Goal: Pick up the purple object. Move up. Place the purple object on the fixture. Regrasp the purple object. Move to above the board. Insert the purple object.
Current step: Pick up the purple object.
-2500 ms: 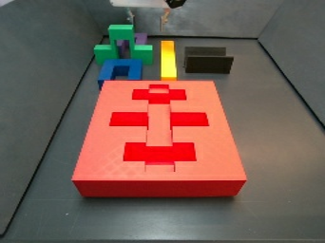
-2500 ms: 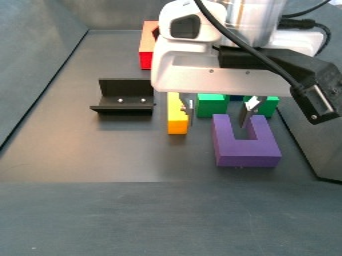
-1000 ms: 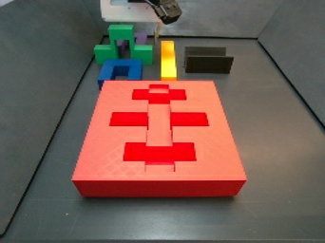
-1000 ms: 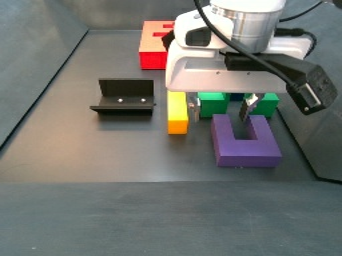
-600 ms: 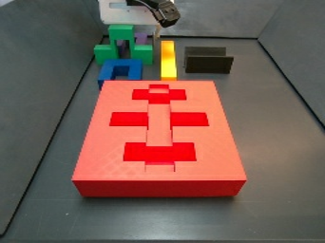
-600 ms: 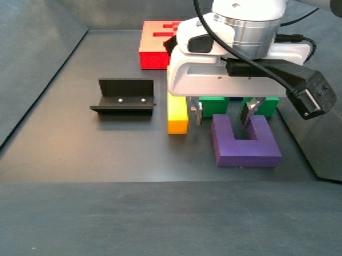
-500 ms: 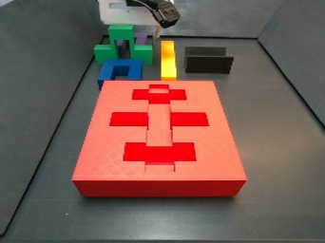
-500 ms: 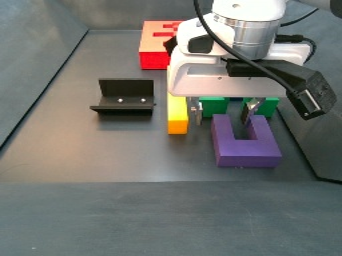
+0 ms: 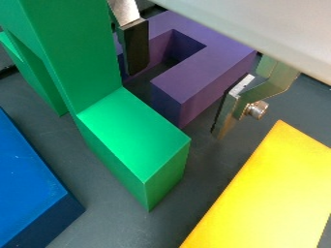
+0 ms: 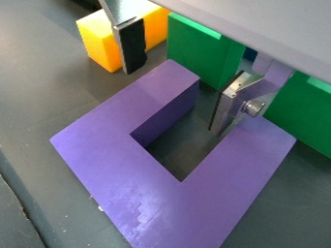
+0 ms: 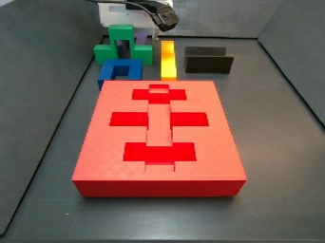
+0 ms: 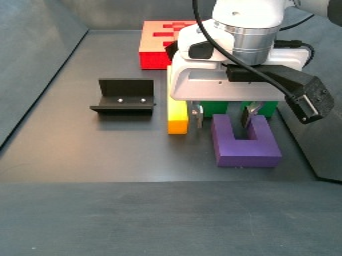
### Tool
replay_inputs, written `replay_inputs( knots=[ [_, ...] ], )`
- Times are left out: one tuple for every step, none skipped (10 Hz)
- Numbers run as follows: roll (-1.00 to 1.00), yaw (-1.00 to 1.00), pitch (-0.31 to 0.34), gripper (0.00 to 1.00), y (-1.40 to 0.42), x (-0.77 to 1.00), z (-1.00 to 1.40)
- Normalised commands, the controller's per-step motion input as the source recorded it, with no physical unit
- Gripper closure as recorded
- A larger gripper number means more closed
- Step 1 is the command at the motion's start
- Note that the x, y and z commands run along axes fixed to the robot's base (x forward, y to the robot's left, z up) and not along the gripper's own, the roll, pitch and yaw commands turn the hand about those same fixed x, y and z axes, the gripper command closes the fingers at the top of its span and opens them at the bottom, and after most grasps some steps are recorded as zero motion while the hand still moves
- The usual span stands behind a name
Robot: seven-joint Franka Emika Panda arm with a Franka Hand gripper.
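The purple object (image 12: 247, 146) is a U-shaped block lying flat on the floor beside the green block, seen close in both wrist views (image 9: 195, 79) (image 10: 165, 176). My gripper (image 12: 222, 122) is down over it and open. One finger (image 10: 230, 108) stands inside the U's slot and the other finger (image 10: 130, 45) outside, so one prong lies between them with small gaps either side. The fixture (image 12: 123, 98) stands apart on the floor, also seen in a side view (image 11: 208, 61). The red board (image 11: 159, 133) with its cut-outs fills the foreground there.
A yellow bar (image 12: 177, 113) lies right beside the outer finger, between the purple object and the fixture. A green arch-shaped block (image 9: 93, 82) stands tight against the purple object's far side. A blue block (image 11: 120, 72) sits between the green block and the board. Dark walls enclose the floor.
The gripper has come down from above the blocks, and its open fingers now straddle one prong of the purple object. Over the last half second it barely moved. The blocks stayed put.
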Motion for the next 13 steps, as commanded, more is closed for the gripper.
replay_inputs(
  knots=[
    [0.02,0.0,-0.021,0.0,0.0,0.0,-0.26],
    [0.02,0.0,0.0,0.0,0.0,0.0,-0.03],
    [0.0,0.0,0.0,0.0,0.0,0.0,0.0],
    [0.0,0.0,0.0,1.0,0.0,0.0,0.0],
    [0.0,0.0,0.0,1.0,0.0,0.0,0.0],
    [0.0,0.0,0.0,1.0,0.0,0.0,0.0],
    [0.0,0.0,0.0,1.0,0.0,0.0,0.0],
    [0.0,0.0,0.0,1.0,0.0,0.0,0.0],
    [0.0,0.0,0.0,1.0,0.0,0.0,0.0],
    [0.0,0.0,0.0,1.0,0.0,0.0,0.0],
    [0.0,0.0,0.0,1.0,0.0,0.0,0.0],
    [0.0,0.0,0.0,1.0,0.0,0.0,0.0],
    [0.0,0.0,0.0,1.0,0.0,0.0,0.0]
  ],
)
